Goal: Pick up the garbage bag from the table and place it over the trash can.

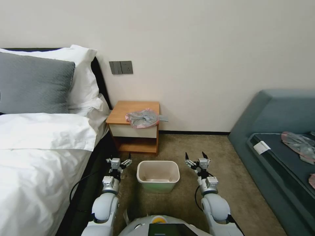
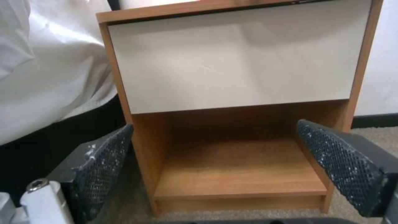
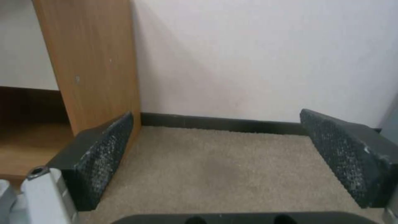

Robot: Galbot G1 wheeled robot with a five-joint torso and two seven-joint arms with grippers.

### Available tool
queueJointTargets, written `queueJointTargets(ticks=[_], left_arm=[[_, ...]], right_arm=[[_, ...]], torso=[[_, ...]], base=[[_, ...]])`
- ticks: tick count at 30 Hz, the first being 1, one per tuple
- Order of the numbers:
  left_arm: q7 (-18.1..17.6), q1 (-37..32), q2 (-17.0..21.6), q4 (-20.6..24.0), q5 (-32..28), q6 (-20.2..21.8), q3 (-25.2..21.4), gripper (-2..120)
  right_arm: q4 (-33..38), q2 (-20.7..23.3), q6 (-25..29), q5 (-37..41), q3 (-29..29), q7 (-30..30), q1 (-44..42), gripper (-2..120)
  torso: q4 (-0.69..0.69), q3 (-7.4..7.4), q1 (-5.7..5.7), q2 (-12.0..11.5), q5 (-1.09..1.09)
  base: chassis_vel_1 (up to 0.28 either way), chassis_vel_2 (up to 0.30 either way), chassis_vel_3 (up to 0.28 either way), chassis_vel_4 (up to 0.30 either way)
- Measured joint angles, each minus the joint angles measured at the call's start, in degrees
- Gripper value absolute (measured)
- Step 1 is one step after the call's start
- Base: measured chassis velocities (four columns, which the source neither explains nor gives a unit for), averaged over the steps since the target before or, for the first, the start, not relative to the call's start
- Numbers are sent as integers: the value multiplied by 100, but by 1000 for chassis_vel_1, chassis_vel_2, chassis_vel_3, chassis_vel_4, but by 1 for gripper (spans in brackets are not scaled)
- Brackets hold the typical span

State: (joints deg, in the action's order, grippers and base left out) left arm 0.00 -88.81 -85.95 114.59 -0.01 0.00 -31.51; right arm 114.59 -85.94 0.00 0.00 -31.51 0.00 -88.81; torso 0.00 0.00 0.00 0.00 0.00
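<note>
The garbage bag, crumpled grey plastic with pink edging, lies on the front right part of the table, hanging slightly over its edge. The table faces my left wrist camera with its white drawer front and lower shelf; its wooden side appears in the right wrist view. The cream trash can stands on the carpet in front of the table, between my arms. My left gripper hovers open just left of the can. On the can's right, my right gripper is open too. Both hold nothing.
A bed with white sheets and pillows runs along the left, close to my left arm. A teal sofa on the right carries flat grey-pink plastic bags. Beige carpet lies open between can and sofa. The wall stands behind the table.
</note>
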Motion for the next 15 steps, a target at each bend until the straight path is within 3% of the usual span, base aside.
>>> queueJointTargets(ticks=[15], left_arm=[[-3, -22, 6, 52, -4, 8, 0, 100]], right_arm=[[95, -10, -49, 2, -35, 0, -33, 100]], torso=[[1, 0, 0, 0, 1]], base=[[0, 0, 0, 0]])
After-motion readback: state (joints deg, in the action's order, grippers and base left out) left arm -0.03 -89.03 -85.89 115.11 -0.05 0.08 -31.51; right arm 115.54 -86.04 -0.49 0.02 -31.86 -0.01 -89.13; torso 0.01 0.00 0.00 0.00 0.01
